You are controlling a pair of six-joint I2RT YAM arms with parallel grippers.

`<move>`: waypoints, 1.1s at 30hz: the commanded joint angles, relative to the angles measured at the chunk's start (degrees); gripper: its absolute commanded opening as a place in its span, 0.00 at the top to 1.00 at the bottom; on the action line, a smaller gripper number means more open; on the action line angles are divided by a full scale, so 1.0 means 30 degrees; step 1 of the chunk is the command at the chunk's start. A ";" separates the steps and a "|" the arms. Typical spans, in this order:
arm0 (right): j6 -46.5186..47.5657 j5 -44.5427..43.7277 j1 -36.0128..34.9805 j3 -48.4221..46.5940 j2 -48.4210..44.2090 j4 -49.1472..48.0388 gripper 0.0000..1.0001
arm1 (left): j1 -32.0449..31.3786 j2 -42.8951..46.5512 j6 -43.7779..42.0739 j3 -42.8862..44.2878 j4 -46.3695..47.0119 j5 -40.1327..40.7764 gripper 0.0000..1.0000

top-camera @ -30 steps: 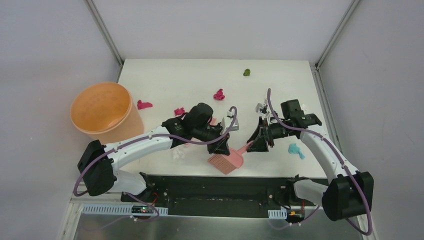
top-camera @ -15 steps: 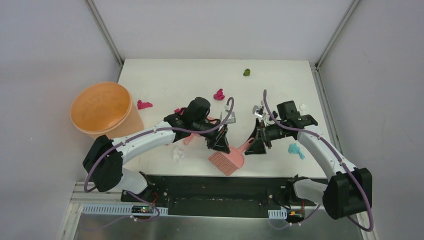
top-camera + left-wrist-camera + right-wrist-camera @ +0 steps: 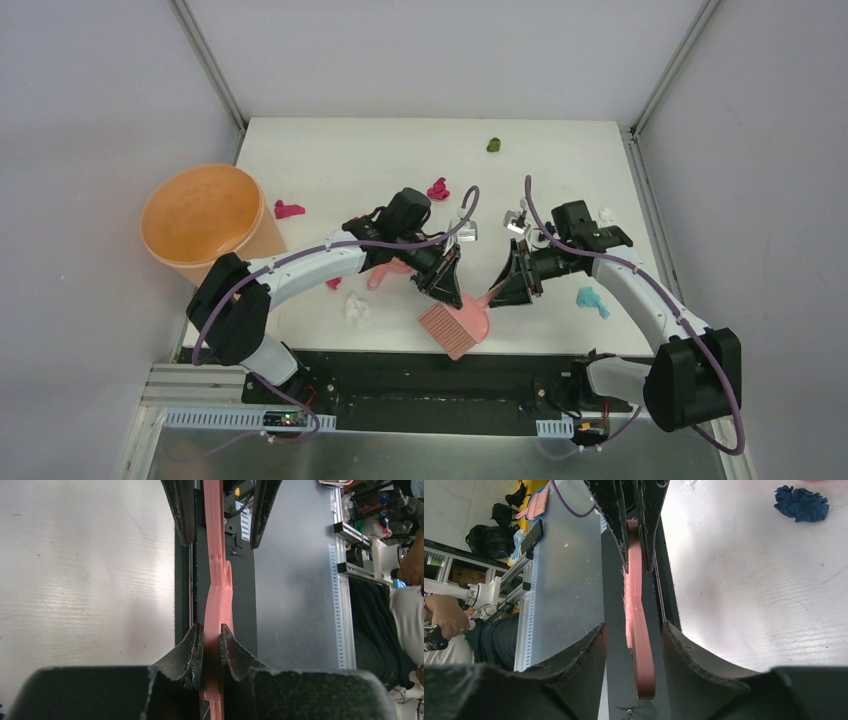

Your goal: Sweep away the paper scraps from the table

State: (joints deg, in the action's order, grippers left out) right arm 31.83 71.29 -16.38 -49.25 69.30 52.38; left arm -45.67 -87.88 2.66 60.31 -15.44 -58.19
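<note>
The paper scraps are tiny crumpled wads scattered over the flat matte white tabletop (image 3: 360, 160). A magenta-pink wad (image 3: 289, 209) lies on the left side near the bucket. A second magenta-pink wad (image 3: 438, 189) sits near the middle, just beyond the left arm. A smaller magenta bit (image 3: 333, 283) and a white wad (image 3: 356, 307) lie close together, near the front edge and left of centre. An olive-green wad (image 3: 493, 145) lies alone by the far edge. A teal wad (image 3: 592, 300) lies on the right, beside the right arm. The right wrist view also shows a dark blue wad (image 3: 801, 502) on the white surface.

A big round orange plastic bucket (image 3: 200, 215) stands at the tabletop's left edge, and its open mouth shows only orange wall and floor. A pink plastic hand brush is held above the near edge, in the middle between the two arms. Its own pink bristles show.

The left fingers (image 3: 187, 652) are pinched tight on the thin pink edge of the brush. The right fingers (image 3: 584, 670) are spread wide on either side of the brush's handle, with a gap on both sides.
</note>
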 commanded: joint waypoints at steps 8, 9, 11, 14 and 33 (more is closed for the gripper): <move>0.2374 0.0272 -0.0106 -0.1039 -0.0253 0.1351 0.67 | 0.0062 -0.0151 -0.2105 0.1463 -0.3067 -0.0748 1.00; 0.2463 0.0237 -0.0106 -0.1042 -0.0248 0.1404 0.67 | 0.0049 -0.0129 -0.2158 0.1458 -0.3116 -0.0768 1.00; 0.2487 0.0205 -0.0092 -0.1044 -0.0262 0.1429 0.67 | 0.0048 -0.0094 -0.2120 0.1390 -0.3053 -0.0803 1.00; 0.2442 0.0159 -0.0106 -0.1043 -0.0224 0.1344 0.64 | 0.0048 -0.0215 -0.1935 0.1339 -0.2978 -0.0959 1.00; 0.2223 0.0257 -0.0023 -0.1101 -0.0230 0.1152 0.69 | 0.0020 -0.0726 -0.1649 0.1373 -0.3317 -0.1610 1.00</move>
State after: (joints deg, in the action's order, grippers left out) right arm 36.58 70.70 -16.38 -49.93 69.30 56.69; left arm -45.67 -89.89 -1.50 62.54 -25.45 -60.62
